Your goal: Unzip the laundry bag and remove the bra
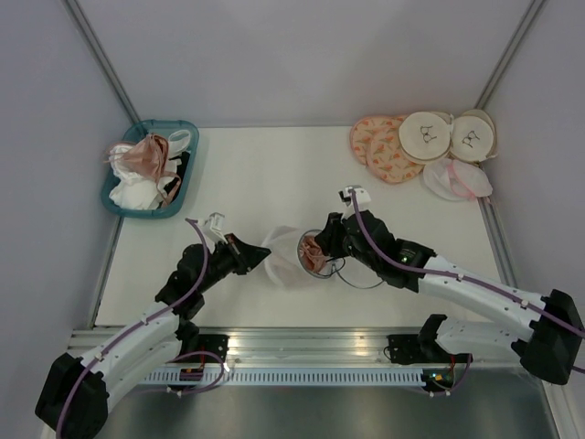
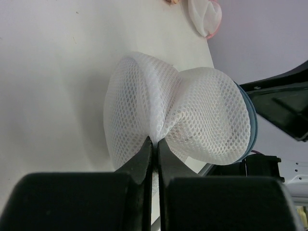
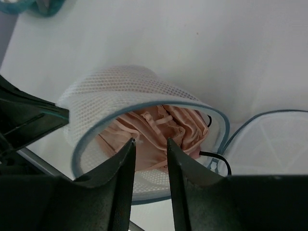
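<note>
Starting at the bottom of the top view, the left arm (image 1: 183,274) reaches up and right and the right arm (image 1: 411,258) up and left, meeting at the laundry bag (image 1: 285,256) in the middle of the counter (image 1: 256,174). The bag lies on its side, long axis running left to right in the frame, closed end toward the left arm, unzipped mouth toward the right. Left jaws are pressed together on a pinch of mesh at the closed end. Right jaws stand slightly apart at the blue-grey rim (image 3: 192,104), the peach bra (image 3: 153,127) straight ahead inside, nothing gripped. So the right arm looks placed to pull along that axis while the left anchors. Beside the mouth lies the round lid (image 3: 274,139). Farther off sit a teal basket (image 1: 194,155) at upper left and round pouches (image 1: 402,146) at upper right.
</note>
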Robot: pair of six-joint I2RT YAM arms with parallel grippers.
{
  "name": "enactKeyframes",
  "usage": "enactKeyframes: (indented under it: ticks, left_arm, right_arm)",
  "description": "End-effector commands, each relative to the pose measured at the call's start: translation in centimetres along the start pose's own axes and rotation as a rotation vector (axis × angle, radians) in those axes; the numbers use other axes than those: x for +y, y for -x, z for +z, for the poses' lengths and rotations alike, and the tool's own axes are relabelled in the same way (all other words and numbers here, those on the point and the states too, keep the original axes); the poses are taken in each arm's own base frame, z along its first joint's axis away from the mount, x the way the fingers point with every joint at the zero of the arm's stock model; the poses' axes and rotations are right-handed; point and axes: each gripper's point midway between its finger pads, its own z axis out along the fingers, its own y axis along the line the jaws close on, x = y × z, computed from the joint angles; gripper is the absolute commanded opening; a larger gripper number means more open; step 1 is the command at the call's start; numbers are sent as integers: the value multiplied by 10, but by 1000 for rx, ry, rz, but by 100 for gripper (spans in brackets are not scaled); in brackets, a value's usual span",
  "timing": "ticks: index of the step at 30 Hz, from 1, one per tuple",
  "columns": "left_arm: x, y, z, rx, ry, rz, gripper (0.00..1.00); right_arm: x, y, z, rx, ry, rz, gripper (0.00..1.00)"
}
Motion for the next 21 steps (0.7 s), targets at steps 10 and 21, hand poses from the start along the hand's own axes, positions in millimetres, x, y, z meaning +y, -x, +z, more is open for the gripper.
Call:
enactKeyframes:
  ticks: [10,21]
  left_arm:
    - [15,-9,-5,-24,24,-73,2]
    - [18,-13,-5,-23,26,-86,2]
  right_arm:
    - [-24,-75,49,129,-53,60,59]
    - [-23,-95,76,151,-44,91,51]
